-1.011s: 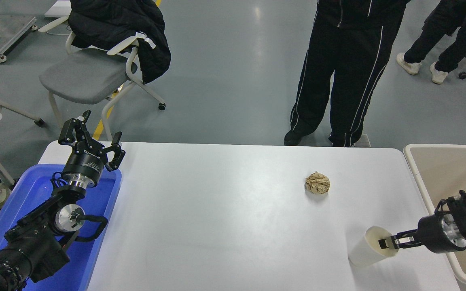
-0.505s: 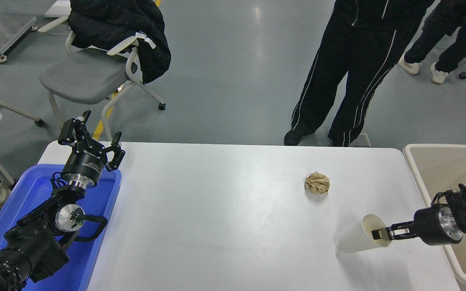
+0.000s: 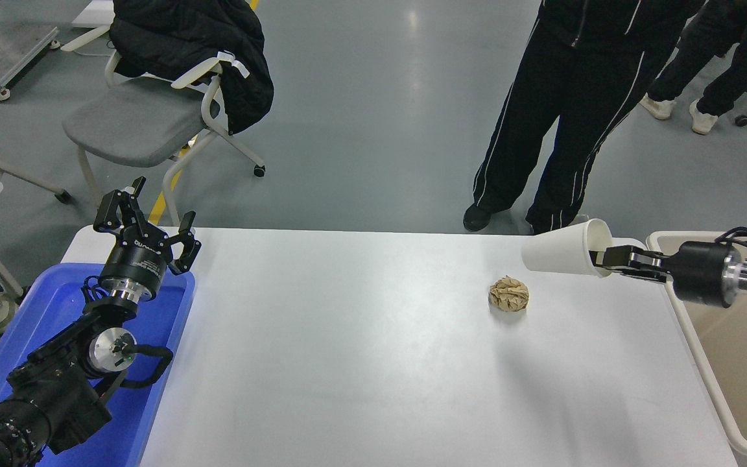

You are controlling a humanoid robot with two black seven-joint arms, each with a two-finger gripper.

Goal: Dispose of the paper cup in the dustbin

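Note:
The white paper cup (image 3: 558, 253) hangs on its side in the air above the table's far right part, mouth toward the right. My right gripper (image 3: 602, 257) is shut on the cup's rim and holds it well above the table. The beige dustbin (image 3: 717, 363) stands past the table's right edge, just right of the cup and below my right wrist. My left gripper (image 3: 146, 220) is open and parked over the blue tray at the lower left.
A crumpled brown paper ball (image 3: 509, 293) lies on the white table (image 3: 347, 363) below the cup. A blue tray (image 3: 153, 389) sits at the left edge. A person in black trousers (image 3: 561, 117) stands at the far side. A chair (image 3: 146, 110) stands far left.
My right gripper has lifted the cup off the table's near right part and carried it up and away from me, tipping it onto its side. The person has shifted stance. The left arm has not moved.

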